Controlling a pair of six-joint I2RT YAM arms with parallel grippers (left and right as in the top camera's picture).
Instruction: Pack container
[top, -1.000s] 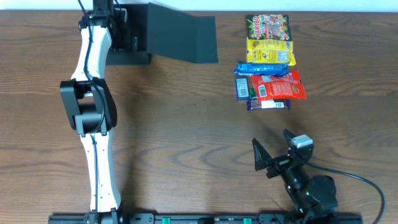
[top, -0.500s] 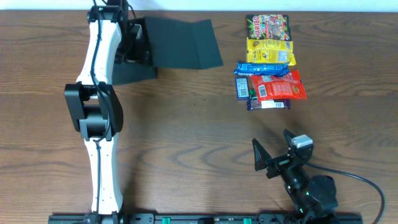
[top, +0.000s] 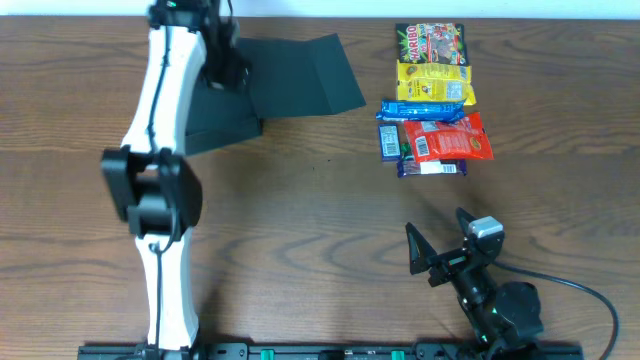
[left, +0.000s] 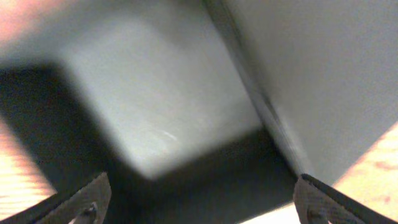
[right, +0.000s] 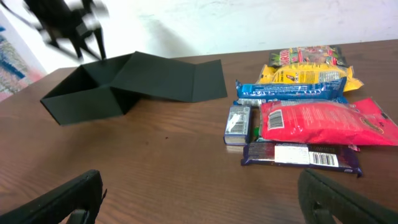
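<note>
Jaws first, nearest the robot's base: the right gripper (top: 437, 228) sits well above the wooden table (top: 300, 220) with its two fingers spread wide and nothing between them. Its own wrist view shows the fingertips in the two lower corners, with the black box and the snacks ahead.

Beyond it, on the right side, lies a tight cluster of snacks. Closest is a dark purple bar (top: 432, 168), touching the red packet (top: 445, 138) behind it. A small blue-and-silver packet (top: 388, 142) lies just to the left of the red one. Farther back come a blue bar (top: 423, 108), a yellow packet (top: 433, 82) and, at the far edge, a Haribo bag (top: 430, 43).

The container (top: 225, 115) stands well apart from the snacks, on the far left of the table – a shallow black box, turned slightly askew. It is open, and its hinged lid (top: 300, 75) lies folded back flat on the side toward the snacks. Nothing shows inside it.

Farthest off, the left gripper (top: 222, 60) is blurred above the far part of the box. In its wrist view the fingertips stand wide apart at the bottom corners, holding nothing, with the box's dark interior (left: 155, 112) filling the picture. Whether a finger touches the cardboard I cannot tell.
</note>
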